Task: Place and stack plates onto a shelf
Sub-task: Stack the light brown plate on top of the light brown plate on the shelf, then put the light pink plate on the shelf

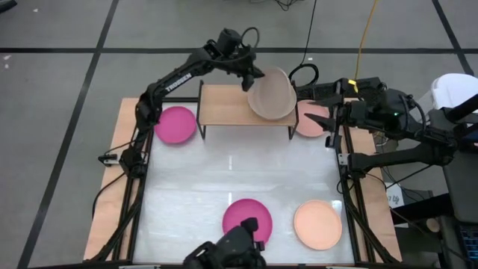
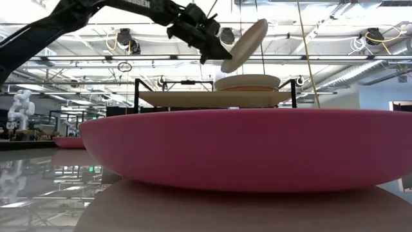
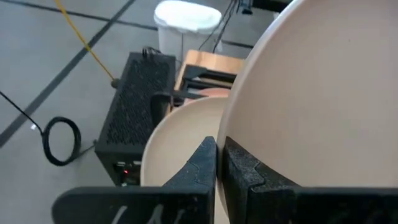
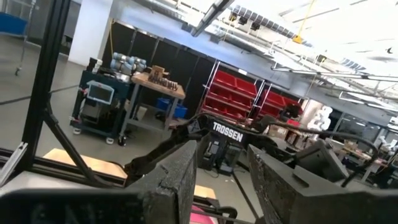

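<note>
A beige plate (image 1: pixel 272 93) hangs tilted in the left gripper's (image 1: pixel 255 77) pinch above the shelf (image 1: pixel 224 105), while the right gripper (image 1: pixel 331 119) waits parted beside it.

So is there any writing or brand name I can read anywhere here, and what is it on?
"TROSSEN": white letters on the left arm, seen in the right wrist view.
"TROSSEN": the same white lettering along that arm in the high view, small but just readable.
Nothing is readable on the plates or the shelf.

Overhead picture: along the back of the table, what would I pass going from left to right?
Round magenta plate → light wooden shelf → left gripper holding a tilted beige plate by its rim → pale pink plate → right gripper.
</note>
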### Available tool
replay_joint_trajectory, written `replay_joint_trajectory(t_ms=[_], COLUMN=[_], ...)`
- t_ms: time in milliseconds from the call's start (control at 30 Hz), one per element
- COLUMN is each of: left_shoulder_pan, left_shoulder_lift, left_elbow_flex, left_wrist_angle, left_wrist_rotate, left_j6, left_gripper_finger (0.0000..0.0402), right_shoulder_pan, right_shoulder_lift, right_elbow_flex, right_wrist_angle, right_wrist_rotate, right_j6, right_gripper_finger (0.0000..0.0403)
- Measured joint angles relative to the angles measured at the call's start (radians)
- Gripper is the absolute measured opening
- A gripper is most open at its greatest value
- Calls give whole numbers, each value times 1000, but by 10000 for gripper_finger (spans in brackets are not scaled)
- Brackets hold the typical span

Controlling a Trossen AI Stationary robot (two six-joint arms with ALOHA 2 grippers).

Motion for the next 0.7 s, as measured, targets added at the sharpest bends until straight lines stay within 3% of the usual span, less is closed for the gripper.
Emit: replay_joint_trajectory(t_ms=[100,267,533,700], left_shoulder_pan=[-7,-10,-7,-15], left_shoulder_lift=[21,22,21,-46], left_elbow_flex=[0,-11,-12,-11], left_wrist_angle=[0,0,-10,-44], left_wrist_rotate=[-38,-173,-174,-169], left_j6=[0,-7,0,20], left_gripper_finger=[14,61,128,159], right_shoulder_pan=[0,0,0,0], right_shoulder_lift=[0,0,0,0], right_elbow_flex=[0,0,0,0], right_wrist_angle=[-1,-10,-18,-24], right_wrist_rotate=[0,0,0,1], right_j6=[15,21,17,10], right_gripper_finger=[128,128,128,128])
